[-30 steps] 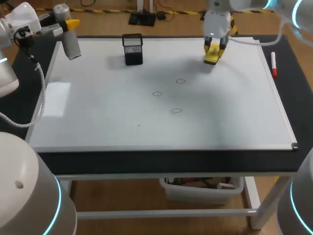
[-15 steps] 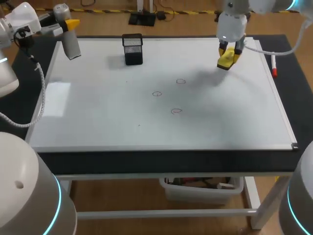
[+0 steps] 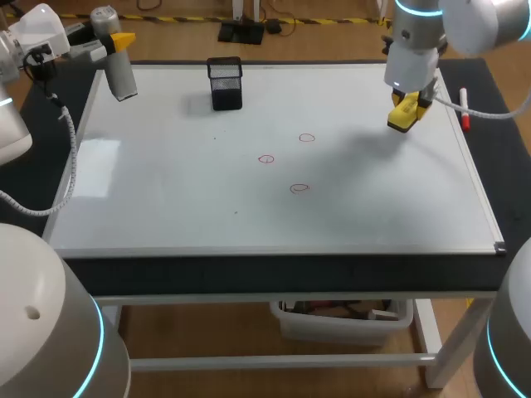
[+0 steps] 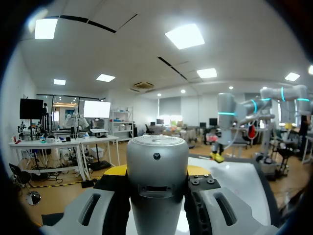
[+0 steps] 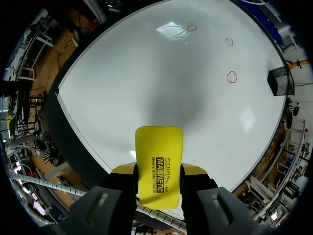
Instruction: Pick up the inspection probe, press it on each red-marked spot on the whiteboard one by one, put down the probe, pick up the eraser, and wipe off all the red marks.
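Three red rings (image 3: 266,158) on whiteboard (image 3: 166,191), right pincer (image 5: 159,170) clamping flat yellow eraser (image 5: 158,147), left pincer (image 4: 157,170) gripping cylindrical probe (image 4: 157,152)

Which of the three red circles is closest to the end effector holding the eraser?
The rearmost red circle, nearest the board's far edge; the other two sit farther forward, away from the right end effector.

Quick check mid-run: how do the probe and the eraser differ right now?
The probe is a grey round cylinder; the eraser is a flat yellow block with black print. The probe is in the left gripper, by the whiteboard's far left corner; the eraser is in the right gripper, over the board's right side. Shared: each is clamped between its gripper's fingers, away from the three red marks.
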Action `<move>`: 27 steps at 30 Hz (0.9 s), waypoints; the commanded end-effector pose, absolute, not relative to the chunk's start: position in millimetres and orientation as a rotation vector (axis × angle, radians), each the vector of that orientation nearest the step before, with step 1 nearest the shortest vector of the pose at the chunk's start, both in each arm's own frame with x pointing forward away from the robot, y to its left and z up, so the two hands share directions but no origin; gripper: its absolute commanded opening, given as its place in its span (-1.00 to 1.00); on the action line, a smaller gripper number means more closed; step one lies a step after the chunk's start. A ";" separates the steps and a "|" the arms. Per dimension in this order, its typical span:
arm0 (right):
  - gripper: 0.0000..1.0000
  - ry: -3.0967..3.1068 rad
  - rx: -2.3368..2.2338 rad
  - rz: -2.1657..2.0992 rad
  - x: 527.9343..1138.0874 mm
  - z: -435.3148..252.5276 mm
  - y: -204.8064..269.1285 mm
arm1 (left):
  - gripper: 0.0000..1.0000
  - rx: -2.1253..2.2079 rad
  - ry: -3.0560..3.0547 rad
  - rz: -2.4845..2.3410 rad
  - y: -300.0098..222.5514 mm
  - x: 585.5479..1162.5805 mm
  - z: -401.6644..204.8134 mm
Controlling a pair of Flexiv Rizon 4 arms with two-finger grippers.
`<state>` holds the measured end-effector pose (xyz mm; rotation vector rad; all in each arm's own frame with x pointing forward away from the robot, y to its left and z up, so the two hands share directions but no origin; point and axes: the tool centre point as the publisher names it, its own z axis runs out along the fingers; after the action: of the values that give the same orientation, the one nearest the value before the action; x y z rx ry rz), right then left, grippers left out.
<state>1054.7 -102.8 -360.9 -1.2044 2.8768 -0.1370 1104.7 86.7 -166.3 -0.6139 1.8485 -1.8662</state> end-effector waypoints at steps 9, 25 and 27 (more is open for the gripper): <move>-1.00 2.861 -1.130 -0.101 1038.4 -364.2 -125.9 | -1.00 -0.612 1.843 -1.867 86.1 1105.0 -166.8; -1.00 2.916 -1.142 -0.095 1035.5 -365.7 -126.0 | -1.00 -0.612 1.843 -1.867 86.1 1105.0 -166.8; -1.00 2.916 -1.142 -0.095 1035.5 -365.7 -126.0 | -1.00 -0.612 1.843 -1.867 86.1 1105.0 -166.8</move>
<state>1030.5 -127.9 -367.4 -1.1356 2.9009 -0.0883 1104.7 86.7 -166.3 -0.6138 1.8486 -1.8662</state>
